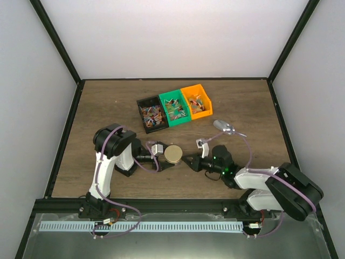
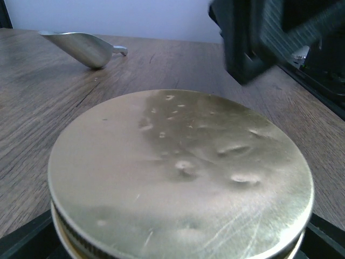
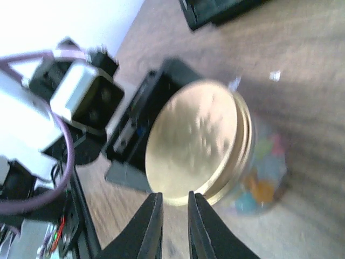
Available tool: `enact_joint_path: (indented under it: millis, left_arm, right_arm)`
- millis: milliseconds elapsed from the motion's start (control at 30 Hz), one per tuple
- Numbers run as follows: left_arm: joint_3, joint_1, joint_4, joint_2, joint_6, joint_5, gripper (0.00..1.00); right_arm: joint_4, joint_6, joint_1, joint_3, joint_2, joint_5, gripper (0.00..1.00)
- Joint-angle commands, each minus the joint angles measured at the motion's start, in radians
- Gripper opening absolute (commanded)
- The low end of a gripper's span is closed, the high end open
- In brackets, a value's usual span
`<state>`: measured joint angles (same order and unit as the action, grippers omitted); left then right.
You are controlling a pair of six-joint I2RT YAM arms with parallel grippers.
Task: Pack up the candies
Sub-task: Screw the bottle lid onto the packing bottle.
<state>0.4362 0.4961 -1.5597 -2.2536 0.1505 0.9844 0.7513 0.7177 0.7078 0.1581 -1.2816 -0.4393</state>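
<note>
A scoop (image 1: 227,128) lies beyond the right claw (image 3: 175,205). Three bins (image 1: 176,107) of candies (image 1: 152,114) sit farther out, past both claws. The surface (image 1: 108,108) is wood-grain, with white walls and a black frame around it. The left claw (image 1: 168,155) is clamped on a jar (image 3: 259,178) with a gold lid (image 2: 180,172), and blurred coloured candies show inside. The right claw's fingers stand slightly apart and empty at the lid's rim; contact is unclear.
</note>
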Motion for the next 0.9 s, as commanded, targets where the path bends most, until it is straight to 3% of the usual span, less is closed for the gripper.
enact_joint_path:
  millis: [0, 400, 867]
  left_arm:
    - [-0.151, -0.018, -0.214, -0.181, -0.115, -0.048, 0.86]
    - [-0.168, -0.018, -0.212, -0.194, -0.091, -0.073, 0.87]
    - [-0.159, -0.018, -0.213, -0.189, -0.107, -0.061, 0.87]
  right_arm:
    - [-0.183, -0.075, -0.023, 0.124, 0.040, 0.106, 0.16]
    - [-0.339, -0.254, -0.054, 0.408, -0.232, 0.075, 0.10]
    - [-0.224, -0.258, -0.056, 0.343, -0.309, -0.084, 0.12]
